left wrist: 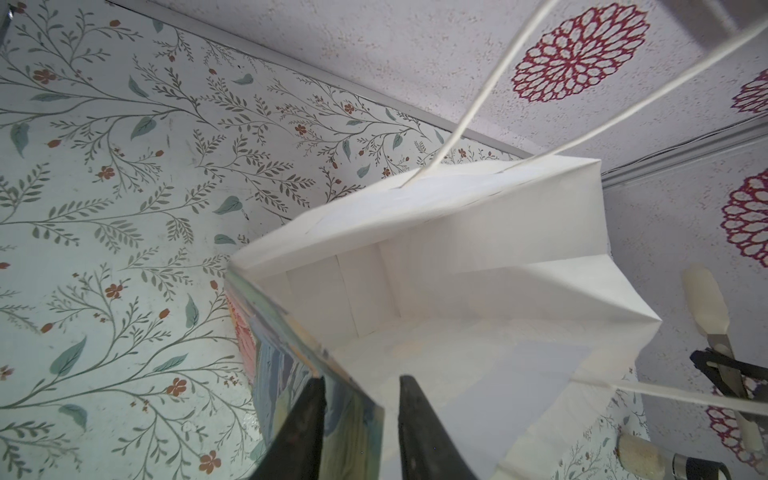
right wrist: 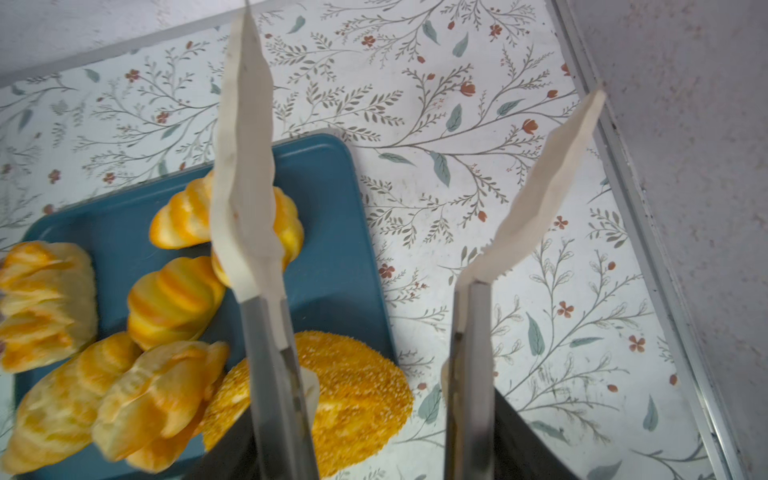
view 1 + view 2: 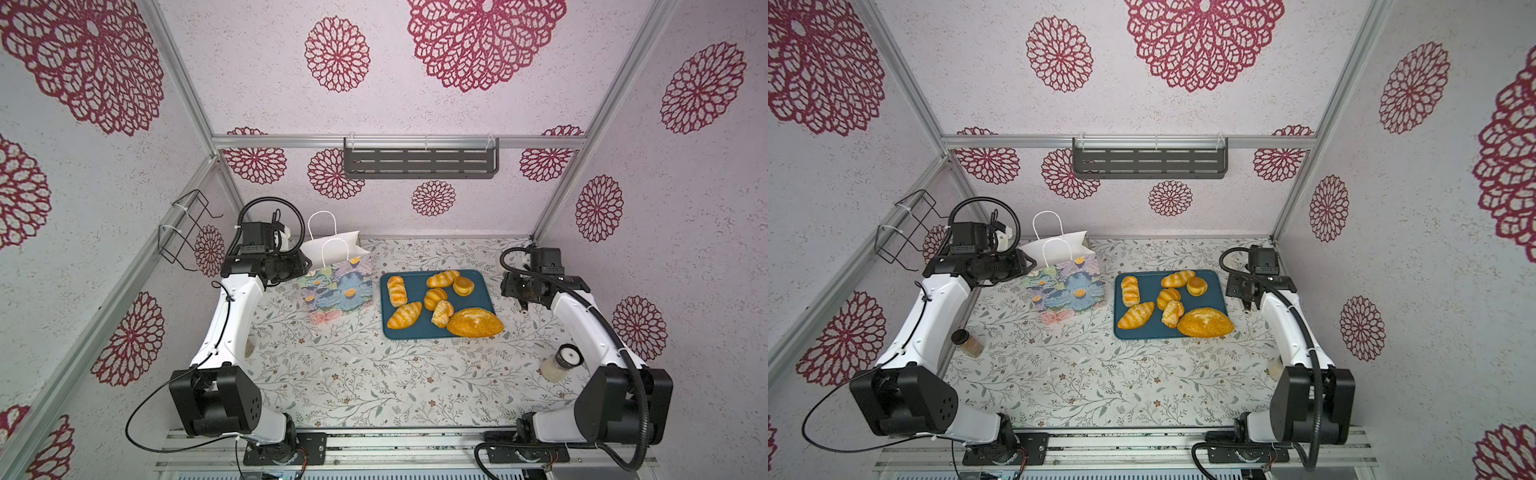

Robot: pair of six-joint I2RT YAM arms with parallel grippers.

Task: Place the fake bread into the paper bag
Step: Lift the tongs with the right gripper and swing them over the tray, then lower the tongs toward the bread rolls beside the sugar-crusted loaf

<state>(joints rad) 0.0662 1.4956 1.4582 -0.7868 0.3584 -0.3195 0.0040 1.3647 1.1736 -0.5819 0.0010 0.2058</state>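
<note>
The paper bag stands upright at the back left with its mouth open and its inside white. My left gripper is open at its rim, one finger on the printed outside and one inside the bag, seen in a top view beside the bag. Several pieces of fake bread lie on the teal tray, among them an oval loaf and a round bun. My right gripper is part open, holding cream tongs. The tongs gape empty, one blade above the bread, the other over the table.
A jar with a black lid lies near the right arm's base. A small brown jar lies beside the left arm. A dark shelf hangs on the back wall and a wire rack on the left wall.
</note>
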